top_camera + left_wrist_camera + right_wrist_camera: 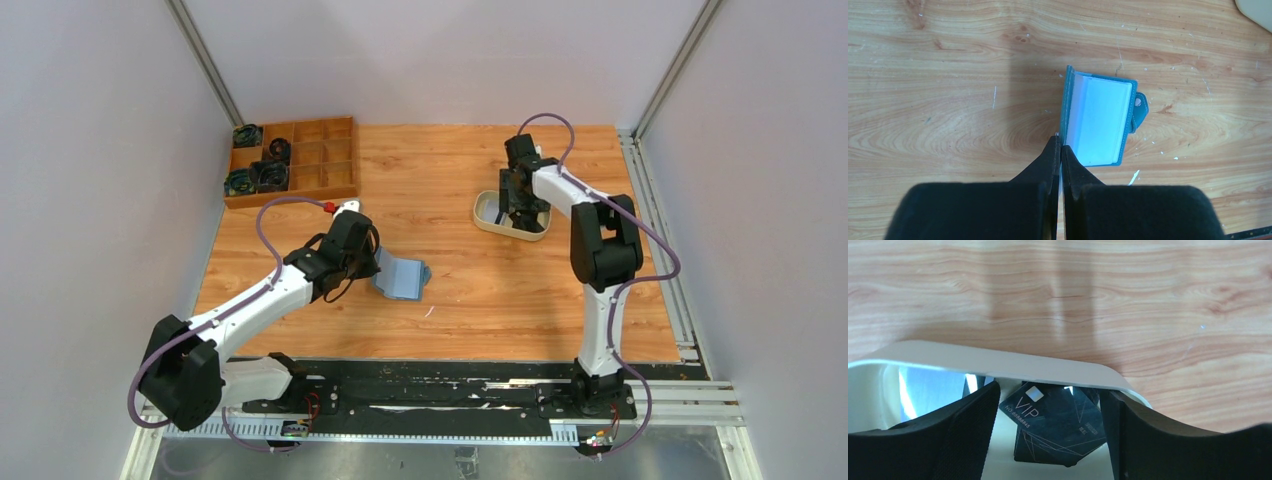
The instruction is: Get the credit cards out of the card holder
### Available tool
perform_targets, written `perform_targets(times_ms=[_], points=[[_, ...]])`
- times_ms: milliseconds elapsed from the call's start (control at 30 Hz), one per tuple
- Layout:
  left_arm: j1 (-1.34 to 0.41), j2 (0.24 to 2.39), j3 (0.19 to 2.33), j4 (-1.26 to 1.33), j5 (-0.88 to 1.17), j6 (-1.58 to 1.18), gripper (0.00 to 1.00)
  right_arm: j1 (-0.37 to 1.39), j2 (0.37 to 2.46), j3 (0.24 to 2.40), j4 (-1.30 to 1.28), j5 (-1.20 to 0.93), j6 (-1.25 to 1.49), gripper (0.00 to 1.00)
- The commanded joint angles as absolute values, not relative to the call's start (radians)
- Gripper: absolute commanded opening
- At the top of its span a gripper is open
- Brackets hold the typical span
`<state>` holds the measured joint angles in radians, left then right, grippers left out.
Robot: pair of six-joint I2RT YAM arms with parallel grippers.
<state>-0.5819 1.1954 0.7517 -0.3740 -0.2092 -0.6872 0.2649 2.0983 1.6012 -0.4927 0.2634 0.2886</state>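
Observation:
The teal card holder (402,277) lies open on the wood table left of centre, its pale blue lining (1100,120) facing up and its snap tab to the right. My left gripper (372,265) (1061,142) is shut on the raised left cover of the holder at its near corner. Two black credit cards (1058,425), the top one marked VIP, lie overlapped inside the cream oval tray (998,362) (487,212). My right gripper (520,215) (1049,392) hangs open in the tray, one finger on each side of the cards, holding nothing.
A wooden compartment box (295,160) with dark coiled items stands at the back left. Grey walls close in both sides and the back. A black rail (440,385) runs along the near edge by the arm bases.

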Motion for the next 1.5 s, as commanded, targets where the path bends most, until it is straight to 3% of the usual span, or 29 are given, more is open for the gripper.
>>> perform_targets(times_ms=[0,300,1000,1133,1467], points=[[-0.584,1.178,0.777,-0.379,-0.233,-0.681,0.0,0.255,2.054,1.549,-0.476,0.14,0.125,0.79],[-0.582,1.196,0.821,-0.403,-0.233,-0.668,0.0,0.232,1.981,1.506,-0.515,0.046,0.012,0.9],[-0.536,1.287,0.924,-0.43,-0.181,-0.63,0.0,0.2,2.087,1.539,-0.627,-0.01,0.066,0.88],[-0.535,1.285,0.928,-0.436,-0.184,-0.626,0.0,0.199,2.106,1.546,-0.643,-0.002,0.096,0.83],[-0.532,1.273,0.925,-0.446,-0.187,-0.624,0.0,0.199,2.102,1.55,-0.667,-0.001,0.116,0.4]])
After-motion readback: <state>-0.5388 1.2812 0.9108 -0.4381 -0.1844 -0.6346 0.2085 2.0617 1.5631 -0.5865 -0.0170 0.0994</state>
